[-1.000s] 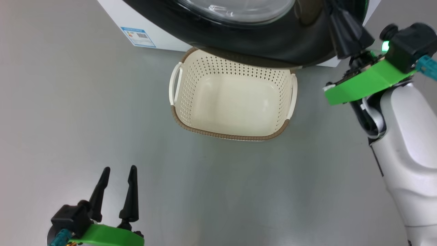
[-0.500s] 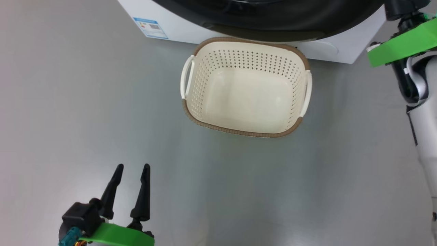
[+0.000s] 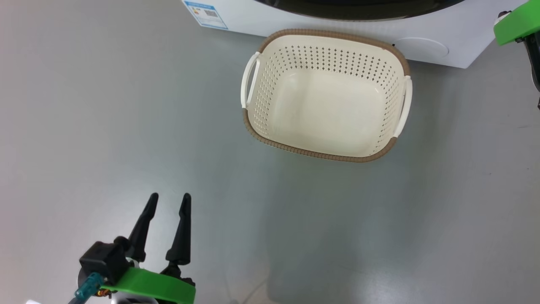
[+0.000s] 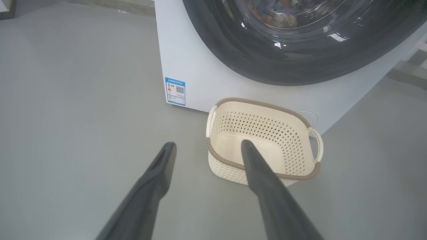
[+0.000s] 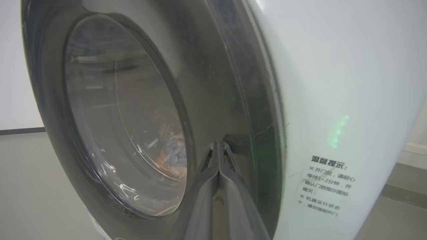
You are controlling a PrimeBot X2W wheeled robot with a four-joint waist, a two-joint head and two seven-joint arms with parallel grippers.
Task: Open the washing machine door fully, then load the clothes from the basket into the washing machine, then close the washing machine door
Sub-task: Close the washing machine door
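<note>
The basket (image 3: 316, 154) stands empty on the floor just in front of the white washing machine (image 3: 320, 25). The black washing machine door (image 4: 283, 63) lies flat against the machine's front. Behind its glass, the clothes (image 5: 171, 153) show as blue and orange fabric inside the drum. My right gripper (image 5: 218, 144) is shut with nothing in it, its tips resting on the door's black ring beside the porthole (image 5: 123, 116). My left gripper (image 3: 169, 197) hangs open and empty over the floor, well short of the basket (image 4: 263, 105), which shows just beyond its spread fingers (image 4: 166, 153).
Grey floor spreads around the basket on its left, right and near sides. A blue label (image 3: 205, 9) marks the machine's lower left corner. My right arm's green wrist part (image 3: 517, 23) shows at the top right. A printed notice (image 5: 328, 186) sits on the machine's white side.
The head camera has shifted, moving the basket right and up. The door, which hung over the basket's far rim with my right gripper on it, has swung back against the machine.
</note>
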